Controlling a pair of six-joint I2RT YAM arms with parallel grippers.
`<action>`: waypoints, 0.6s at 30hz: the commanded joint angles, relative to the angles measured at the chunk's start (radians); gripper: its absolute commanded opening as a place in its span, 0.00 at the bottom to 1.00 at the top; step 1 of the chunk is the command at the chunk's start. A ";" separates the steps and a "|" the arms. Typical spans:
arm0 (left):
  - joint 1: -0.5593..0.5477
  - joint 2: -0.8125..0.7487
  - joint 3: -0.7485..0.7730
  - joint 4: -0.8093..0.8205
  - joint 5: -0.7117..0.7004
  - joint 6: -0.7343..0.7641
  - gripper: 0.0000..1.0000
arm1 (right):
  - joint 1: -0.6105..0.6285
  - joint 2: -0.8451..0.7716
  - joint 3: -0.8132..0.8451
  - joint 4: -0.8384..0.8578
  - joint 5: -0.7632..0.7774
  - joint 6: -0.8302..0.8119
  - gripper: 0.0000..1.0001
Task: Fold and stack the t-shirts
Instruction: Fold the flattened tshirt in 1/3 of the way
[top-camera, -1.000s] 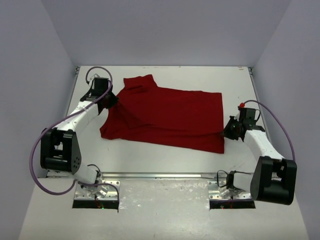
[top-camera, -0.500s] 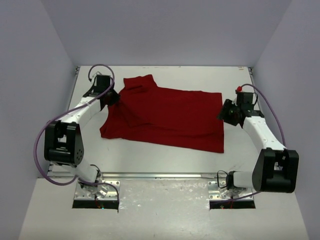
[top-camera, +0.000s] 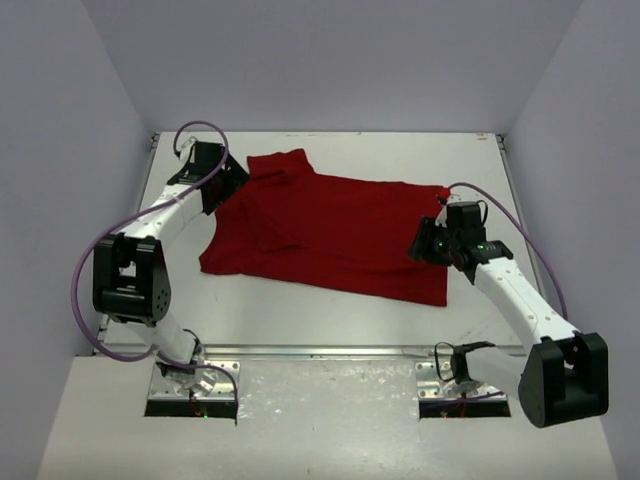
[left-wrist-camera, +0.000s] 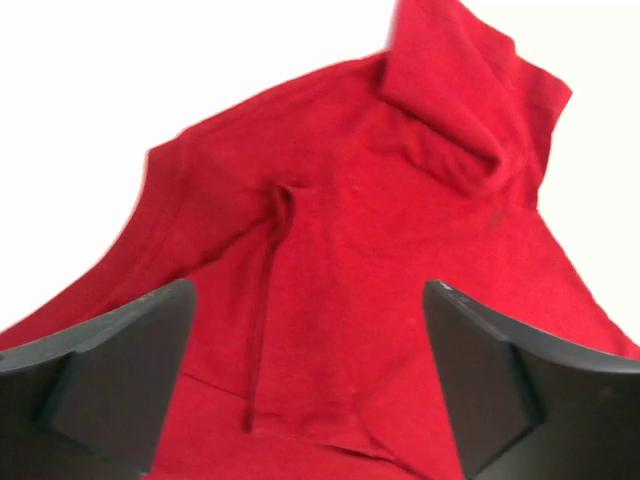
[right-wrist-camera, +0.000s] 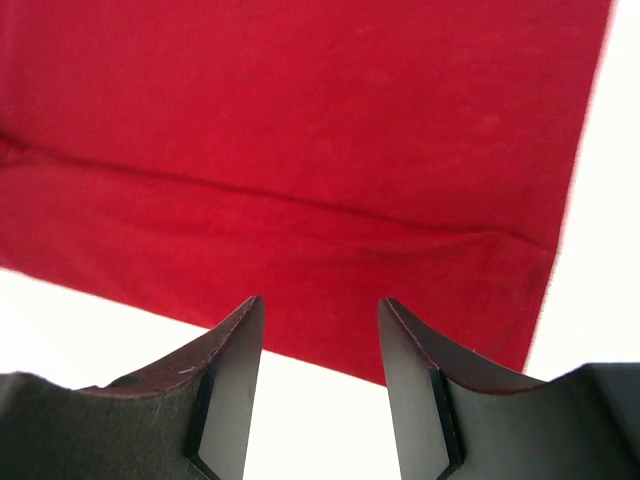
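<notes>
Across the middle of the white counter (top-camera: 330, 305) lies the dark red t-shirt (top-camera: 340, 230), spread sideways and mostly flat. Its hem end points toward my right arm and its bunched neck-and-sleeve end toward my left. I judge it to be soft, light cloth that will sag and drag rather than hold a shape. So I should pinch it at edges and corners, not out on the flat, where the fingers would only slide or gather a wrinkle. My left hand (top-camera: 228, 185) hangs over the rumpled far-left end, tilted down at the cloth, fingers spread wide with nothing between them. My right hand (top-camera: 428, 243) reaches in over the hem side by the near-right corner, fingers parted more narrowly and also empty. Whether either hand touches the cloth I cannot tell.
</notes>
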 joint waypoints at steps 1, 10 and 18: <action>0.004 -0.084 -0.016 -0.034 -0.103 -0.042 1.00 | 0.099 0.030 0.024 0.030 -0.015 -0.033 0.51; -0.039 -0.445 -0.470 -0.101 -0.242 -0.102 1.00 | 0.142 -0.005 -0.051 -0.056 0.157 0.051 0.99; -0.038 -0.405 -0.564 -0.080 -0.244 -0.117 0.81 | -0.063 0.031 -0.139 -0.080 0.077 0.033 0.99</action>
